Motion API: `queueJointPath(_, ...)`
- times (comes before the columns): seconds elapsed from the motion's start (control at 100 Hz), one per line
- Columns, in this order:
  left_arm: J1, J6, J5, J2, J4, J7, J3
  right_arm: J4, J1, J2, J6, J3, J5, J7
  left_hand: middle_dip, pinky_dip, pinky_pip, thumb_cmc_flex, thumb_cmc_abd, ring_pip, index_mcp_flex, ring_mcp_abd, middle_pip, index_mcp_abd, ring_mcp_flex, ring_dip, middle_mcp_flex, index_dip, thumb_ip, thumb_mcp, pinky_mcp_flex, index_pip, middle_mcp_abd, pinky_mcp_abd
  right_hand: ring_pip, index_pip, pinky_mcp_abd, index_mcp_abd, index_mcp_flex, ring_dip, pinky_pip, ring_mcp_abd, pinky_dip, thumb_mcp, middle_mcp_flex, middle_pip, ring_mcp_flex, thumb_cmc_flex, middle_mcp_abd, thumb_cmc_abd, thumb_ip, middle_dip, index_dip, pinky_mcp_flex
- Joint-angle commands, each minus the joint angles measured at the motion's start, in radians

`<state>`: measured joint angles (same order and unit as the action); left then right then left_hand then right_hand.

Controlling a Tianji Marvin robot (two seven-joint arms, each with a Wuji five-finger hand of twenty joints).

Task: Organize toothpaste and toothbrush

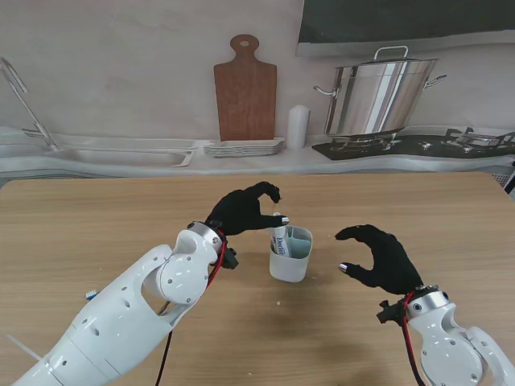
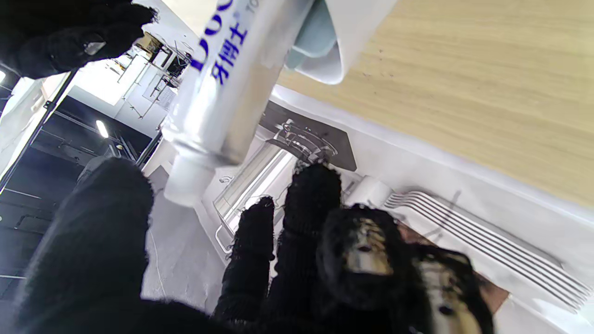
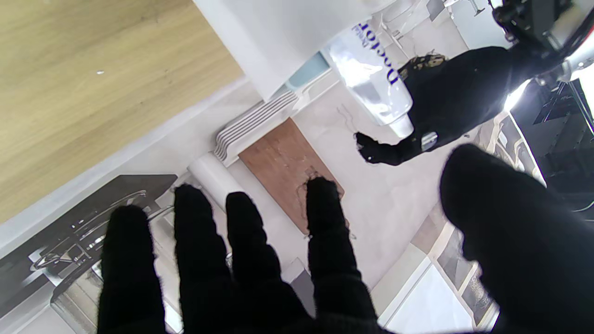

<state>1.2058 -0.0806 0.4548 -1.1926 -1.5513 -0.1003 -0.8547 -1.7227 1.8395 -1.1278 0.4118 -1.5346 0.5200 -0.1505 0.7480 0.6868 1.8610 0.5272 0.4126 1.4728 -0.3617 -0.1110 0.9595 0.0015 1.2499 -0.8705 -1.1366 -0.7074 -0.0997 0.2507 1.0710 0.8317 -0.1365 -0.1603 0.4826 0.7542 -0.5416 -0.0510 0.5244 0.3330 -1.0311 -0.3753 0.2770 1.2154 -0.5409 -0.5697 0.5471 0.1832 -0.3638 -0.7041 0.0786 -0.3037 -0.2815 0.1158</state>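
Overhead first: from the stand camera I see the pale, light-blue plastic cup (image 1: 290,253) standing upright near the middle of the light wooden table (image 1: 96,225), with the white toothpaste tube with blue lettering (image 1: 279,237) standing in it, cap end up and poking above the rim. My black-gloved left hand (image 1: 241,211) sits just left of the cup, fingers curled toward the tube's cap; from here I cannot tell whether they touch it. My black-gloved right hand (image 1: 378,259) hovers to the right of the cup, apart from it, fingers spread in a loose claw and holding nothing. Along the far wall stand a brown wooden cutting board (image 1: 245,88), a stack of white plates (image 1: 244,147) and a large steel stockpot (image 1: 378,96). From the left wrist camera, the tube (image 2: 218,88) leans out of the cup (image 2: 334,41), its white cap hanging free between the thumb and the other fingers (image 2: 311,204); there is a visible gap on each side, so that hand is open around it, not gripping. From the right wrist camera, my right fingers (image 3: 325,218) are wide apart and empty, and beyond them the tube (image 3: 376,83) sticks out of the cup (image 3: 278,41) with the left hand (image 3: 459,102) just beside its cap.
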Motion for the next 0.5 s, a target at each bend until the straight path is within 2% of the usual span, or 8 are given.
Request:
queueJointPath(0.0,0.017,-0.013,0.01,0.012,-0.036,0.021,-0.019,-0.001,0.009,-0.002,0.0,0.002,0.002,0.017,-0.039,-0.01,0.209,-0.032,-0.019,-0.005,0.039,-0.115,0.002,0.011,0.014,-0.013,-0.019,0.006,-0.035,-0.022,0.021,-0.002,-0.039,0.089,-0.004,0.004,0.001,0.01,0.009,-0.021,-0.006,0.023,0.001,-0.011,-0.012,0.008,0.004,-0.047,-0.006,0.0,0.006,0.0,-0.001,-0.001)
queueJointPath(0.13,0.061,-0.025,0.048,0.029,-0.082,0.038,-0.075,-0.001,0.007,-0.002,-0.001,0.002,0.002,0.018,-0.058,-0.019,0.192,-0.041,-0.039,-0.029,0.046,-0.119,-0.042,0.006,0.013,-0.019,0.02,0.009,-0.038,-0.041,0.02,-0.008,-0.057,0.086,-0.004,0.004,0.001,0.01,0.01,-0.021,-0.006,0.021,0.001,-0.011,-0.013,0.008,0.003,-0.046,-0.005,0.0,0.006,-0.001,-0.001,-0.001)
queueJointPath(0.28,0.122,-0.036,0.11,0.055,-0.142,0.084,-0.156,-0.001,0.007,-0.001,-0.003,0.0,0.005,0.02,-0.132,-0.032,0.184,-0.034,-0.045,-0.061,0.059,-0.086,-0.159,0.009,0.013,-0.042,0.084,0.01,-0.059,-0.052,0.02,-0.022,-0.079,0.093,-0.004,0.003,0.0,0.009,0.011,-0.021,-0.006,0.021,0.001,-0.009,-0.012,0.007,0.004,-0.045,-0.006,0.001,0.006,-0.001,0.0,-0.001)
queueJointPath(0.42,0.191,-0.039,0.18,0.083,-0.199,0.152,-0.244,-0.001,0.008,0.0,-0.006,-0.003,0.006,0.028,-0.199,-0.046,0.165,-0.028,-0.047,-0.097,0.073,-0.081,-0.244,0.011,0.011,-0.055,0.144,0.016,-0.071,-0.045,0.019,-0.044,-0.083,0.092,-0.004,0.002,0.0,0.009,0.011,-0.021,-0.007,0.025,0.002,-0.01,-0.009,0.007,0.004,-0.045,-0.005,0.0,0.006,-0.001,0.0,0.001)
queueJointPath(0.49,0.225,-0.04,0.208,0.092,-0.22,0.176,-0.286,-0.001,0.008,0.001,-0.007,-0.004,0.006,0.031,-0.233,-0.055,0.15,-0.021,-0.047,-0.142,0.076,-0.096,-0.288,0.01,0.009,-0.061,0.172,0.02,-0.073,-0.045,0.016,-0.054,-0.088,0.086,-0.004,0.002,0.0,0.009,0.012,-0.021,-0.007,0.024,0.002,-0.011,-0.008,0.007,0.005,-0.045,-0.004,0.0,0.006,-0.002,0.0,0.001)
